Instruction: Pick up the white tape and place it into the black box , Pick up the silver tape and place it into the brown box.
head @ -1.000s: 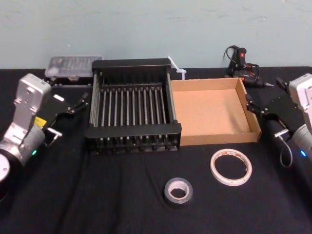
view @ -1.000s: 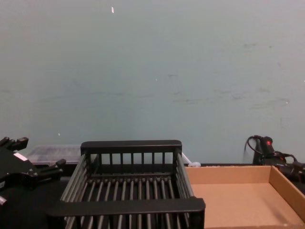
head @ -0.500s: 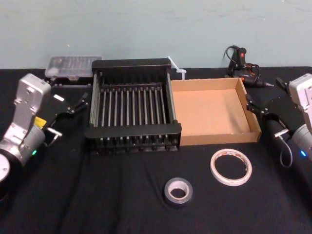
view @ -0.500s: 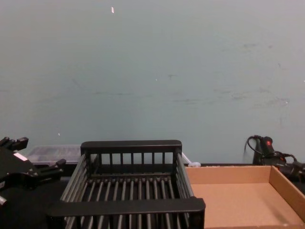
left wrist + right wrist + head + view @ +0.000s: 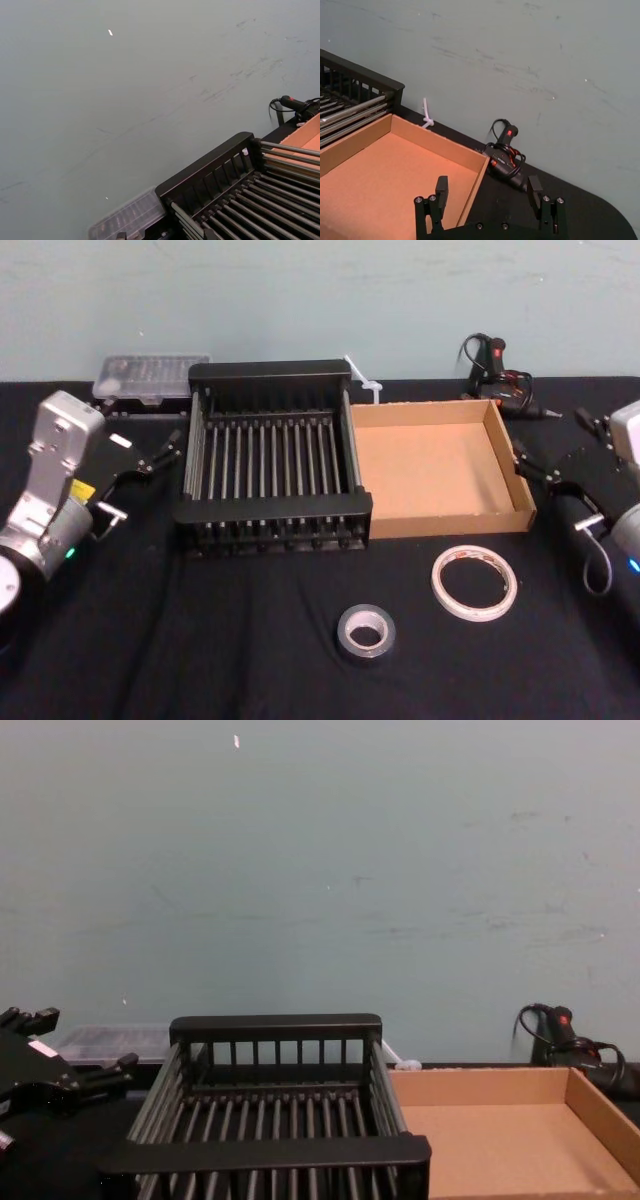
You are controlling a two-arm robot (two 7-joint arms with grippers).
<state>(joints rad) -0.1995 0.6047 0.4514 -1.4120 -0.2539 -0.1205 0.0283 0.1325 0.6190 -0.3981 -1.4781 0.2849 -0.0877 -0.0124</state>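
Observation:
The white tape (image 5: 474, 583) lies flat on the black cloth in front of the brown box (image 5: 437, 523). The silver tape (image 5: 365, 631) lies to its left, nearer the front edge. The black box (image 5: 272, 508) stands beside the brown box, on its left, walls touching. My left gripper (image 5: 158, 452) hovers open just left of the black box (image 5: 275, 1152), nothing in it. My right gripper (image 5: 551, 438) is open and empty to the right of the brown box (image 5: 380, 180), level with its far right corner. Both tapes lie well apart from both grippers.
A clear plastic case (image 5: 150, 374) sits behind the black box at the back left. A black corded tool (image 5: 495, 370) lies at the back right, and a white cable tie (image 5: 362, 380) behind the boxes. The wall is close behind the table.
My right arm has drawn back to the right, away from the brown box's right wall. The left arm and both tapes have stayed put.

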